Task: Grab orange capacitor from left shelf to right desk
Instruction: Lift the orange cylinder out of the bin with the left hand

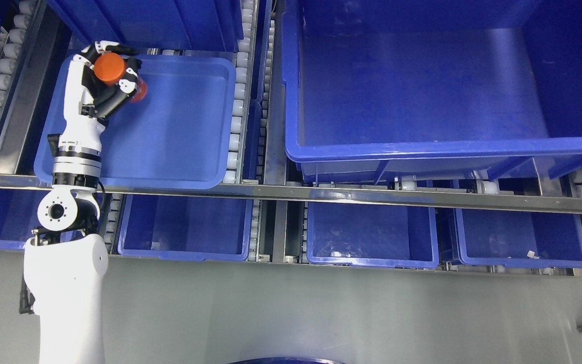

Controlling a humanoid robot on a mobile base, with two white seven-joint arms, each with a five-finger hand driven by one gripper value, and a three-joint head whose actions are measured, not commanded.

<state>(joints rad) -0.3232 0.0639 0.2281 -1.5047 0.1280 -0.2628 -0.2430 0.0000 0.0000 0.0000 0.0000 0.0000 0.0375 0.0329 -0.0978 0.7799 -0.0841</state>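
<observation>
Your left hand has its fingers curled tightly around the orange capacitor, held over the far left corner of a shallow blue tray on the shelf.

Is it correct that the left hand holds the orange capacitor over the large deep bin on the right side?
Not quite. The head view shows the left hand holding the orange capacitor over the shallow blue tray on the left side, not over the large deep bin.
</observation>
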